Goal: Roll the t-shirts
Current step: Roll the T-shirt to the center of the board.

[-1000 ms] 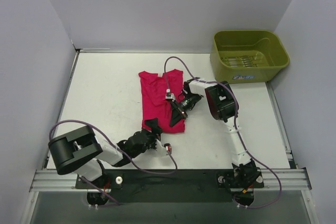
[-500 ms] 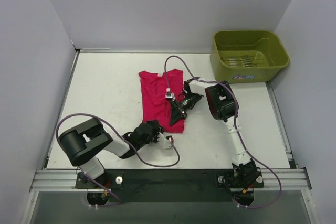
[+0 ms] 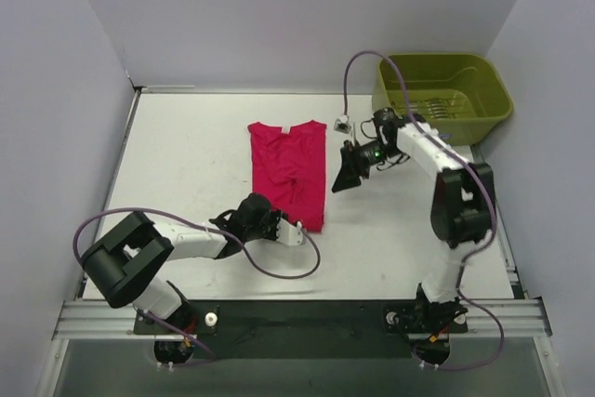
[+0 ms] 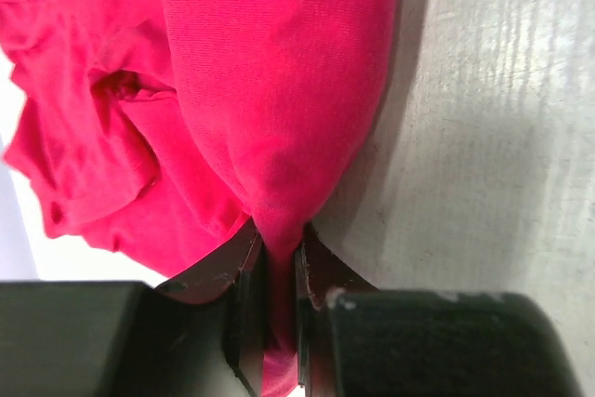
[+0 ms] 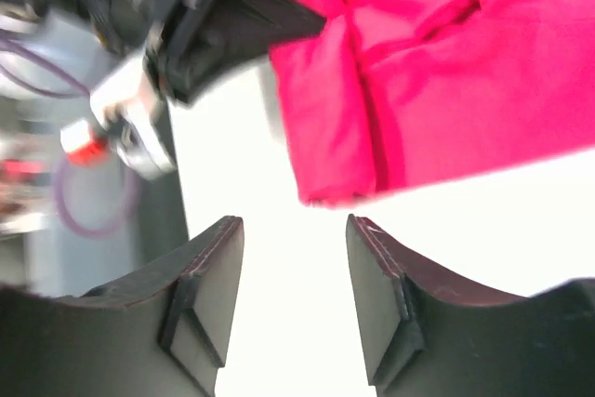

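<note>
The t-shirt (image 3: 288, 172) lies folded into a long, narrow strip near the middle of the surface (image 3: 186, 155), well apart from the tub (image 3: 442, 99). The left gripper (image 4: 277, 262) has its jaws clenched on a pinch of fabric at the near hem. The right gripper (image 5: 296, 230) has its jaws released and grasps nothing, near the strip's right edge. The fabric is judged light, soft and limp, and liable to bunch and slide. The best hold is along the near hem, at both corners, for an even roll.

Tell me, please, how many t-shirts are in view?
1. The magenta-red t-shirt lies folded in the middle of the table, its near edge pinched in the left gripper. The olive-green tub at the far right shows no shirt inside.
</note>
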You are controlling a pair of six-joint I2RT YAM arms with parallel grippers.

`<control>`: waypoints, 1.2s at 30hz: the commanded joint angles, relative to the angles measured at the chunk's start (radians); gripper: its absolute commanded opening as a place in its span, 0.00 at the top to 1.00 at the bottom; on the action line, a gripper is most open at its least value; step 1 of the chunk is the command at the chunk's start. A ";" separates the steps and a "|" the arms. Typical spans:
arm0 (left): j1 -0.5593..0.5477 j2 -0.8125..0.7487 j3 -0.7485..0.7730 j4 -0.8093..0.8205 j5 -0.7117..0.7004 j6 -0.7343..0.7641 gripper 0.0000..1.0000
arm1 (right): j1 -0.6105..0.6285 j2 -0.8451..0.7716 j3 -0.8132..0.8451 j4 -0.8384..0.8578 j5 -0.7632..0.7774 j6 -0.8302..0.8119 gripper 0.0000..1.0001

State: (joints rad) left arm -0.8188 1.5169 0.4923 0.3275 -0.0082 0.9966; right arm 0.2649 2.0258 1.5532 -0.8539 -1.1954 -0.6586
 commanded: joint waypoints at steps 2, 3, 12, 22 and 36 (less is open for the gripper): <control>0.056 -0.032 0.063 -0.336 0.277 -0.072 0.82 | 0.023 -0.503 -0.399 0.511 0.213 -0.051 0.50; 0.061 -0.032 0.075 -0.378 0.296 -0.069 0.82 | 0.049 -0.583 -0.615 0.630 0.256 -0.073 0.45; 0.122 0.015 0.196 -0.557 0.425 -0.041 0.81 | 0.348 -0.914 -1.134 1.296 0.539 -0.154 0.18; 0.155 0.032 0.236 -0.607 0.478 -0.064 0.81 | 0.550 -0.782 -1.167 1.524 0.715 -0.154 0.18; 0.190 0.025 0.264 -0.645 0.579 -0.102 0.81 | 0.560 -0.510 -1.066 1.574 0.743 -0.170 0.34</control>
State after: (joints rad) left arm -0.6353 1.5265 0.7376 -0.2127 0.4572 0.9077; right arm 0.8326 1.4754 0.4156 0.7773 -0.4755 -0.8417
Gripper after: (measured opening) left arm 0.221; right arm 0.728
